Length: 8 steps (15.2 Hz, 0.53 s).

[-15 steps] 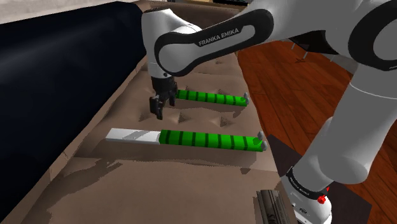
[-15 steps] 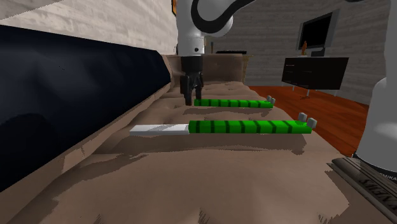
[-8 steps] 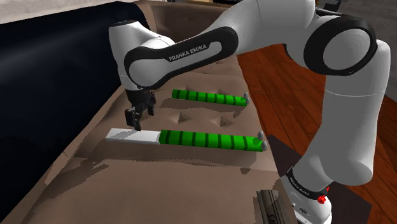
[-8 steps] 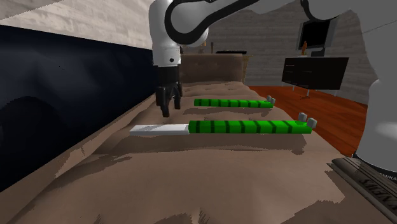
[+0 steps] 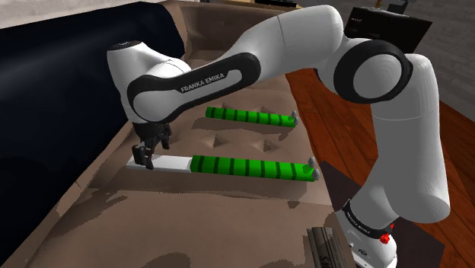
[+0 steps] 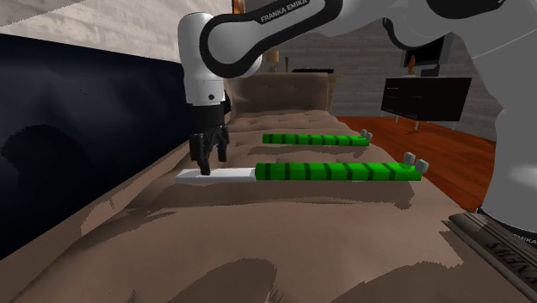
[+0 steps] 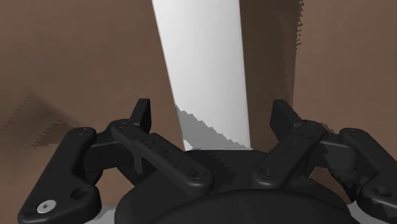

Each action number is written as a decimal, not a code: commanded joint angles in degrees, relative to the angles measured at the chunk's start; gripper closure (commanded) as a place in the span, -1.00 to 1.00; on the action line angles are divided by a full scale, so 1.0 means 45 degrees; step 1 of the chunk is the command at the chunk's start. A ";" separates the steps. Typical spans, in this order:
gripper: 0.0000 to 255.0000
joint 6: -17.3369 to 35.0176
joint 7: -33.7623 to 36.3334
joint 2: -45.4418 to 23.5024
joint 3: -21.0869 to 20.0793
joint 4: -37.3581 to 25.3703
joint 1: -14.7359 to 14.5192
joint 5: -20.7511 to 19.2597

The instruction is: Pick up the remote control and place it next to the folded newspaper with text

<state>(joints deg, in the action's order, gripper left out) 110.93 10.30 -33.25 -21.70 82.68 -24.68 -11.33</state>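
The remote control is a long flat white slab (image 5: 171, 163) lying on the brown cushioned seat (image 5: 190, 221), its one end meeting a green striped rod (image 5: 251, 167). My gripper (image 5: 142, 158) hangs open just over the slab's free end. From the second exterior view the gripper (image 6: 206, 165) stands at the tip of the white slab (image 6: 228, 175). In the wrist view the slab (image 7: 203, 57) runs between the spread fingers of the gripper (image 7: 213, 111), which do not touch it. The folded newspaper with text (image 5: 326, 247) lies beside the stand, also the newspaper (image 6: 499, 241).
A second green striped rod (image 5: 247, 116) lies farther back on the seat. A dark blue backrest (image 5: 61, 84) rises along the shoulder view's left. Wooden floor (image 5: 342, 99) lies beyond the seat's other edge, and a dark TV cabinet (image 6: 426, 95) stands far off.
The arm has swung from beside the far green rod toward the shoulder view's left and down, ending over the white slab's free end. The jaws stayed open.
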 commanded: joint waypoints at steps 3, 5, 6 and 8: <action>-1.00 0.0642 0.0082 -0.0211 0.0053 0.0441 -0.0013 -0.0099; -1.00 0.0643 0.0082 -0.0210 0.0053 0.0442 -0.0013 -0.0099; -1.00 0.0642 0.0082 -0.0211 0.0053 0.0441 -0.0013 -0.0099; -1.00 0.0642 0.0082 -0.0211 0.0053 0.0441 -0.0013 -0.0099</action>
<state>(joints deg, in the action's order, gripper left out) 113.78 10.66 -34.20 -21.46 84.63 -24.73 -11.77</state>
